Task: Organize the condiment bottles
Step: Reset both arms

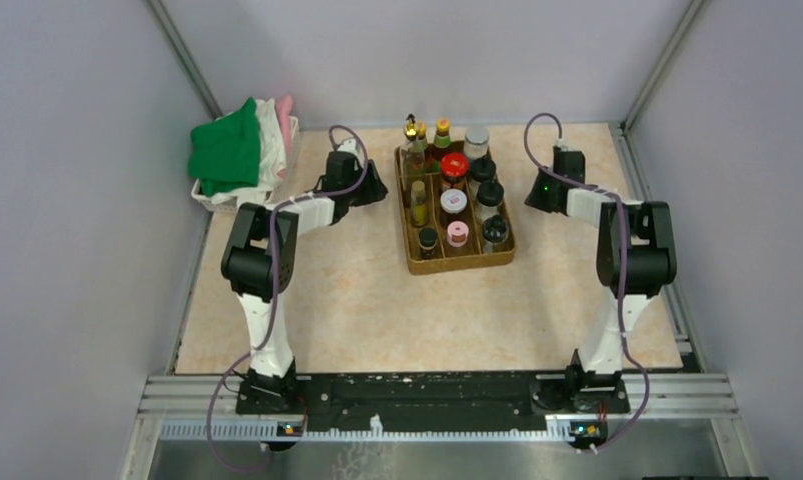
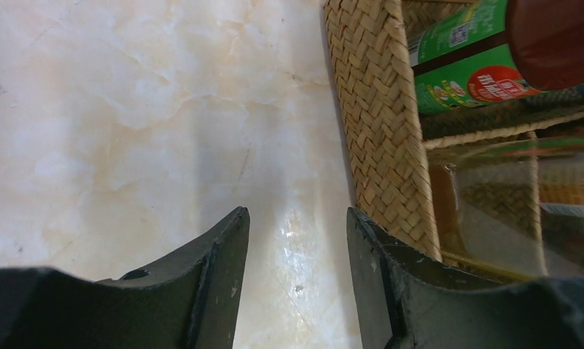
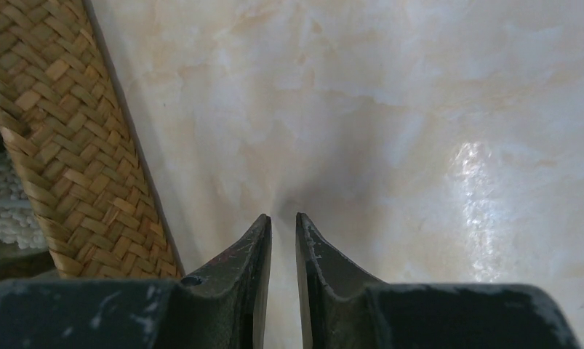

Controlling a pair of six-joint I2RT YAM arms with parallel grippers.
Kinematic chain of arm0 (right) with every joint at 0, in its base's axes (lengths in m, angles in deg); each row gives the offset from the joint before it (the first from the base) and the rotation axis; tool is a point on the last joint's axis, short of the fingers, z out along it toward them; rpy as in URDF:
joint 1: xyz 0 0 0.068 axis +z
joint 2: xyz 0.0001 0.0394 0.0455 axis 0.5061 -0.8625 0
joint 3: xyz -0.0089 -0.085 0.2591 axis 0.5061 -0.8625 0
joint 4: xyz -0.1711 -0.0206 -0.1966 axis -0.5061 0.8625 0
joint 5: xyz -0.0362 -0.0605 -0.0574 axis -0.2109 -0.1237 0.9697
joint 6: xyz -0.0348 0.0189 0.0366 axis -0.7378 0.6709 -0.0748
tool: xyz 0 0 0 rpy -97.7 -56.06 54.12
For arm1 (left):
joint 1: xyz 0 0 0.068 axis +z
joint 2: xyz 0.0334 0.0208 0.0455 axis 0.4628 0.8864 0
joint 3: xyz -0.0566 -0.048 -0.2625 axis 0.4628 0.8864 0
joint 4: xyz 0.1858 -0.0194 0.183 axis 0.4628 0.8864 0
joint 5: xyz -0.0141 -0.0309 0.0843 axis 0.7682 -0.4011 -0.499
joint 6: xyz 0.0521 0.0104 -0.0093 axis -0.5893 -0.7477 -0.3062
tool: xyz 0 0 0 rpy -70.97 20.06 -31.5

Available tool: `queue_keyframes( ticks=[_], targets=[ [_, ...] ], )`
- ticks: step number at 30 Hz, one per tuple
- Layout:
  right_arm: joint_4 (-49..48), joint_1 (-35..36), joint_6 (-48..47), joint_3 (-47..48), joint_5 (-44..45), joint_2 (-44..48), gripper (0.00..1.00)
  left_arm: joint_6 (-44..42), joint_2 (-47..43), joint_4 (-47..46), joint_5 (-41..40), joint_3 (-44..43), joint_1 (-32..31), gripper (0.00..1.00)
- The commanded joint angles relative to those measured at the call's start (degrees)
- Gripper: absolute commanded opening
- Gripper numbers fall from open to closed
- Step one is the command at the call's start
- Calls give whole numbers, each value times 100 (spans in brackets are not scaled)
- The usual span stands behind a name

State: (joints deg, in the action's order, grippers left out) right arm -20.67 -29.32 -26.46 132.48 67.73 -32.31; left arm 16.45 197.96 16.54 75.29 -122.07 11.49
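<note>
In the far left corner of the cream, marble-veined bench (image 1: 357,320) sits a small white basket (image 1: 217,198) heaped with soft folded cloths (image 1: 227,150) in green, white and pink.

Next along, the left fingers (image 1: 375,188) (image 2: 216,276) are two dark, matte, curved blades with scuffed edges. They are spread apart with only glossy bench surface between them, so they grip nothing. They hang low, just beside the left wall of the brown woven compartmented tray (image 1: 462,265) (image 2: 383,131) (image 3: 63,145), whose flat straw strips cross in a tight herringbone.

The condiment bottles (image 1: 454,195) stand upright in that tray at the middle of the bench, in three rows running away from the arms. At the far left end is the tall clear gold-topped bottle (image 1: 411,135). Beside it are an orange-capped bottle (image 1: 442,130) and a silver-lidded glass jar (image 1: 476,140). The middle row holds a round red-capped jar (image 1: 454,165), a white-lidded jar (image 1: 453,202) and a pink-capped one (image 1: 458,234). Round black caps (image 1: 490,192) line the right row. The left wrist view shows a green-labelled bottle (image 2: 463,80) and smooth clear glass (image 2: 492,211) behind the woven wall.

Right of the tray, the right fingers (image 1: 533,195) (image 3: 238,283) are the same dark tapered shape. They are drawn almost together, with a thin empty slit between the tips, above bare bench near the tray's right wall.
</note>
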Motion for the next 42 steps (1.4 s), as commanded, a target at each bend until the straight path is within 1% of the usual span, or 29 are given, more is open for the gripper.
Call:
queue_keyframes(
  ticks=[1, 6, 11, 16, 21, 25, 29, 31, 34, 41, 42],
  targets=[
    [-422, 194, 89, -233, -312, 134, 19, 62, 349, -202, 516, -350, 72, 57],
    [-443, 689, 56, -682, -68, 419, 20, 280, 683, -538, 987, -524, 74, 53],
    [-598, 1016, 171, -1079, -65, 622, 20, 429, 947, -760, 1372, -719, 61, 51],
    [-672, 1208, 216, -1263, 52, 747, 20, 443, 1020, -731, 1463, -852, 61, 51],
    [-658, 1210, 216, -1249, 136, 688, 20, 415, 901, -738, 1456, -720, 62, 50],
    [-483, 1169, 177, -1079, 545, 590, 24, 348, 638, -673, 1394, -432, 62, 50],
    [-304, 975, 220, -731, 681, 457, 27, 367, 175, -691, 1339, 183, 61, 49],
    [-273, 907, 230, -497, 632, 369, 28, 426, -127, -837, 1350, 552, 52, 49],
    [54, 863, 174, -56, 506, 83, 29, 491, -413, -1016, 1331, 1033, 14, 49],
    [94, 832, 126, 227, 463, -69, 29, 539, -668, -1039, 1378, 1324, -76, 48],
    [75, 833, 116, 238, 344, -85, 29, 552, -697, -1039, 1380, 1350, -94, 48]
  ],
)
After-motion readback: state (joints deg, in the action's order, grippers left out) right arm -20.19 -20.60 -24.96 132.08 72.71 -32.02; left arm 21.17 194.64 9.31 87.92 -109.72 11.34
